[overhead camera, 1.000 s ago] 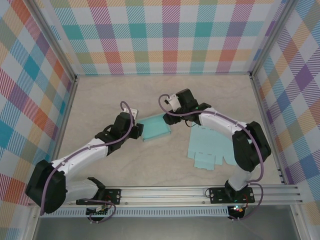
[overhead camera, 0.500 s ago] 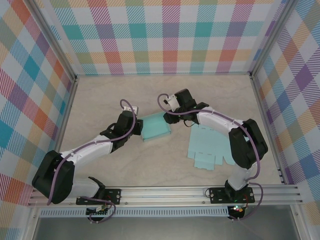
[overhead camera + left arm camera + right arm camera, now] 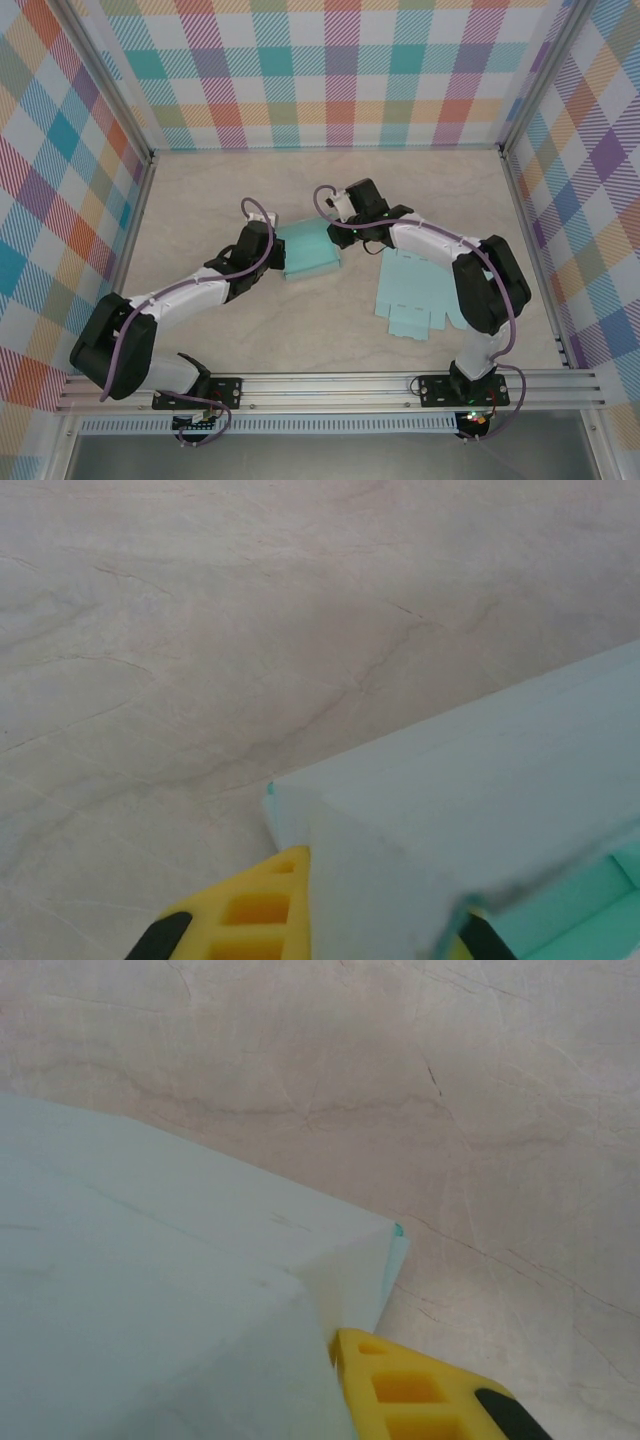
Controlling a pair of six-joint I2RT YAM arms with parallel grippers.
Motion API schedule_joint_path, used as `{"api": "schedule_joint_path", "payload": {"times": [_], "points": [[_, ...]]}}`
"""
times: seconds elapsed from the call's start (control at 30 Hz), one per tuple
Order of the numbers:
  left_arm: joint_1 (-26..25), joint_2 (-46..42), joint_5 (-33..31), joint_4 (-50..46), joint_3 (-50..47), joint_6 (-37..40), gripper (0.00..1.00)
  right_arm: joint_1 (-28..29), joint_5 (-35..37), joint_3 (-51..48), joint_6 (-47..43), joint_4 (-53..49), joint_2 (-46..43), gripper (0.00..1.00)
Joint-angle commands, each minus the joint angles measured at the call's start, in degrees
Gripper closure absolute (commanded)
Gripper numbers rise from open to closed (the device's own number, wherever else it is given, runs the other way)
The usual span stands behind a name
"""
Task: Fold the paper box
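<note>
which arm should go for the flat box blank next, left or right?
Right, probably. The flat blank lies on its side, beside its forearm; the left pincer, shut on the folded box, would have to cross over it.

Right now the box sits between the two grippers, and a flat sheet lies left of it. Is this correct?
Only the side is wrong: the flat sheet lies right of the box, as the top view shows.
</note>
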Motion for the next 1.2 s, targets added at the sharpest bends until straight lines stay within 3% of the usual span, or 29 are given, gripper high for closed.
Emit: {"api": "schedule_joint_path", "payload": {"times": [0.0,0.43,0.67,1.17], "points": [[-0.1,1.4,2.2,2.4,2.7,-4.2,0.96,2.0,0.2,2.8,3.5,1.3,0.9,0.87],[-6.8,8.1,-6.3,9.9,5.3,-9.4,1.0,6.0,8.4,-0.3,10.5,9.0,1.6,0.95],[-6.9,12.9,-6.0,13.4,10.5,-6.9,1.0,5.5,17.2,1.4,6.0,13.9,3.6,0.97],[-7.1,19.7,-9.0,17.9,12.5,-13.1,1.0,4.7,13.4,-1.8,11.6,20.6,7.9,0.97]]}}
